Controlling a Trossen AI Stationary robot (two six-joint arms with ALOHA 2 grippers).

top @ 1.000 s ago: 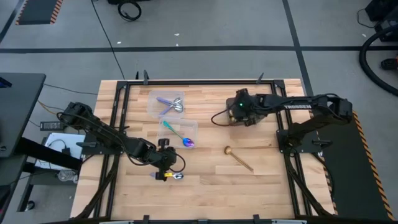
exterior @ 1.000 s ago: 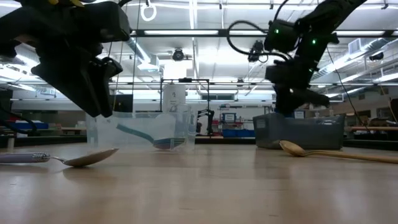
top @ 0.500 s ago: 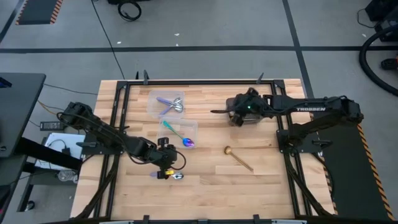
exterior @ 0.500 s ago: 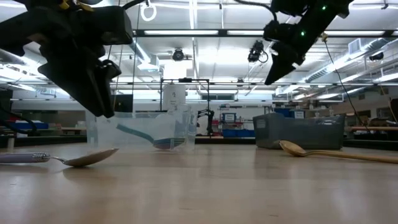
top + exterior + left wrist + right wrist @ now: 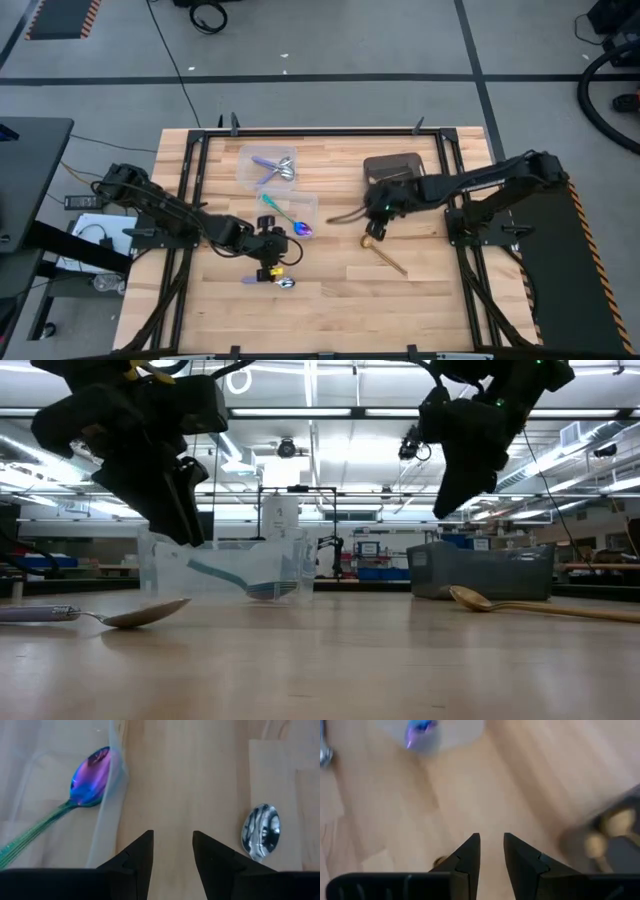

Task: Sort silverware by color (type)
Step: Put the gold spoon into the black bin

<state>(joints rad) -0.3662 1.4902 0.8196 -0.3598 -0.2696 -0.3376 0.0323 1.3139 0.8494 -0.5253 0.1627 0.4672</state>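
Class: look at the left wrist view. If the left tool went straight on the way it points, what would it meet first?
Probably bare table: the left tool, open and empty, aims between the clear tub wall and the silver spoon bowl. Depth is unclear.

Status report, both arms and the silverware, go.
Left gripper open, empty, above silver-headed spoon. Right gripper part open, empty, over gold spoon. Teal spoon already in its tub. Nothing blocking.

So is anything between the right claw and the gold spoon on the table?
Nothing visible. The right claw hangs part open well above the gold spoon, near its bowl end, with only bare table around it. The dark bin sits behind, apart.
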